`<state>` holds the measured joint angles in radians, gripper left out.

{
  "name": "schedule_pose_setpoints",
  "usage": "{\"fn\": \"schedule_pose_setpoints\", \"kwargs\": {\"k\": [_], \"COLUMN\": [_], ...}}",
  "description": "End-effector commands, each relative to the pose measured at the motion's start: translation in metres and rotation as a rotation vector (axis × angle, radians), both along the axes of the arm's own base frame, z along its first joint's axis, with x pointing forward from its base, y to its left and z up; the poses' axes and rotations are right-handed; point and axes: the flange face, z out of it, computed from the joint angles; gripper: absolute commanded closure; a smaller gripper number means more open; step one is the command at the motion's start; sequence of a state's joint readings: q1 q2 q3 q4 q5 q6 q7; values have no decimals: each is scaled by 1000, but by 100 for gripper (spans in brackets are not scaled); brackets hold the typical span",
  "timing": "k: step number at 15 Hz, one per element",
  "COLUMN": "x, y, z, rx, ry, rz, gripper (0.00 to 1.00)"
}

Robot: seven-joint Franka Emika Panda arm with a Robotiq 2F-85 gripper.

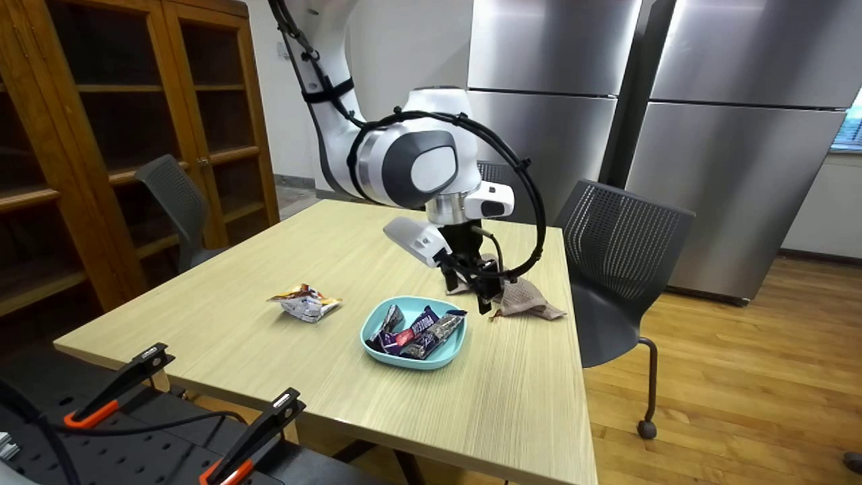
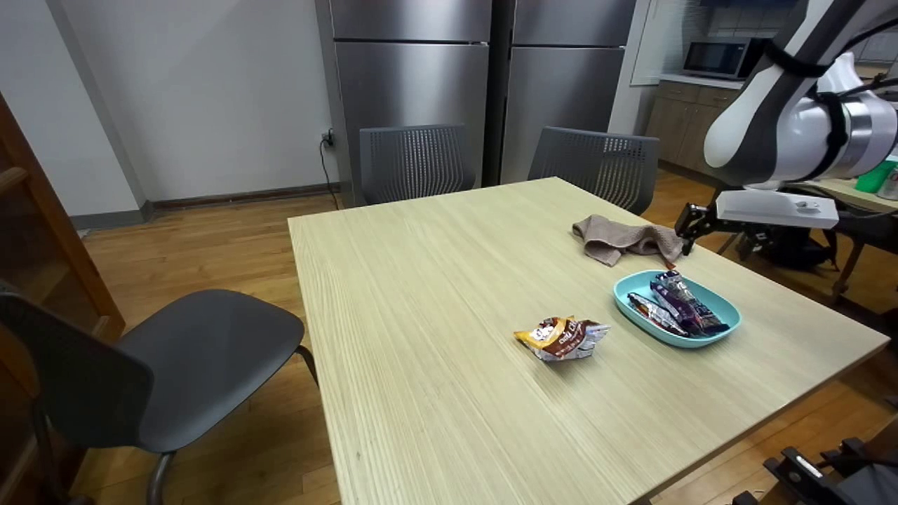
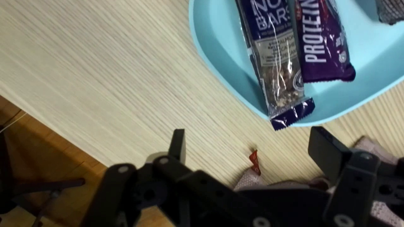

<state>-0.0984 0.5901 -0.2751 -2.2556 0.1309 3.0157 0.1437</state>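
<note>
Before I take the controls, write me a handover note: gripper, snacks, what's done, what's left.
Gripper: open, holding nothing, near the turquoise tray and the brownish cloth.
In the turquoise tray: nut bar, protein bar and a third wrapped bar; the nut bar's end crosses the rim.
Outside it: snack bag on the table, apart from the turquoise tray.
Done: three bars are in.
Left, as I judge it: perhaps the snack bag.

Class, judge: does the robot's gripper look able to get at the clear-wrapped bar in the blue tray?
Probably yes: the gripper is open and empty near the blue tray, and nothing visibly covers the clear-wrapped bar, though the purple bar alongside might crowd the jaws.
</note>
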Motion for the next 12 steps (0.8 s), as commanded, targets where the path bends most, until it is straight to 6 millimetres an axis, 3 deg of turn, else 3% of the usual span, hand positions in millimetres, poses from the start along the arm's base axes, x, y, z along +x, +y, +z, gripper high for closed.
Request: {"fn": "schedule_pose_setpoints", "kwargs": {"k": [1,4,5,12], "x": [25,32,24,28], "y": [-15,-23,-20,-22], "z": [11,18,14,16], "rx": [33,45,14,21], "ry": [-33,-39,-41,-42], "rz": [-64,-104,-64,-81], "gripper": [0,0,0,0]}}
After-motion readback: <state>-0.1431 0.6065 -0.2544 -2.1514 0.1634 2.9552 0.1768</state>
